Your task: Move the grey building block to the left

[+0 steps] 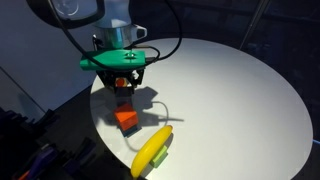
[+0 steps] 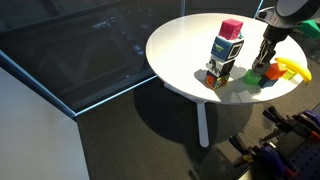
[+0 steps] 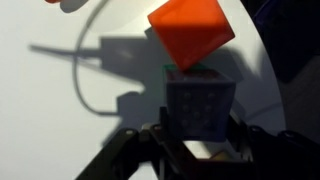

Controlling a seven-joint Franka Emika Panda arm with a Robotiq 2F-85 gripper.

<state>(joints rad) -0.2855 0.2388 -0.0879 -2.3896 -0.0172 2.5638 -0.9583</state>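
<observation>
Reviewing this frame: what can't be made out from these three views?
1. Wrist view: the grey building block sits between the fingers of the gripper, but darkness and blur hide whether they touch it.
2. In an exterior view, the gripper and its mount cover most of the block.

Cube stack point(image 2: 226, 52) (pink-topped) stands on white table point(image 2: 180, 40) near the gripper point(image 2: 264, 62).
</observation>
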